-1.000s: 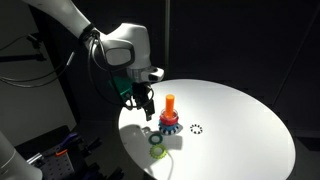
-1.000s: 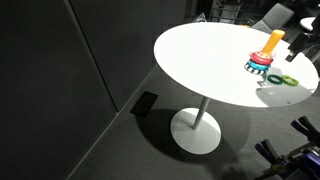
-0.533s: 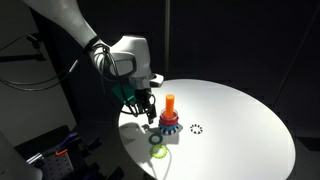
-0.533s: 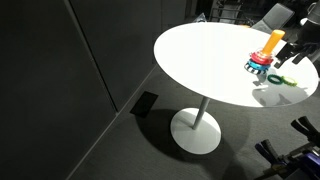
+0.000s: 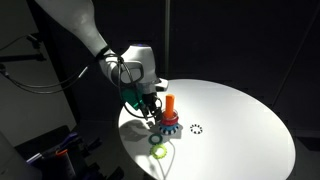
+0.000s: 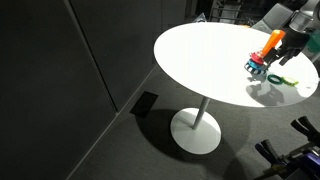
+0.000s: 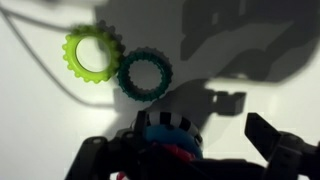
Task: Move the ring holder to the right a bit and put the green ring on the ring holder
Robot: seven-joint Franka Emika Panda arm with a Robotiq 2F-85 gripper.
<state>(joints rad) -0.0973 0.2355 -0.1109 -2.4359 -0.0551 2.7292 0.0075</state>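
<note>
The ring holder (image 5: 168, 120), an orange peg on a red dome with a blue toothed rim, stands on the white round table (image 5: 235, 120). It also shows in an exterior view (image 6: 264, 58), where its peg seems to lean. My gripper (image 5: 156, 108) is low beside it, also seen in an exterior view (image 6: 288, 48). In the wrist view the gripper (image 7: 190, 155) is open, with the holder's base (image 7: 165, 140) between the fingers, nearer the left one. The dark green ring (image 7: 144, 73) lies flat next to the lime ring (image 7: 93, 52), touching it.
A black-and-white dotted circle mark (image 5: 196, 128) is on the table beside the holder. The two rings (image 5: 158, 148) lie near the table's front edge, and also show in an exterior view (image 6: 285, 80). Dark panels stand along one side of the table.
My gripper has come down and moved toward the ring holder, from above and beside it to level with it. The holder's peg looks more tilted. The rings have not moved.
</note>
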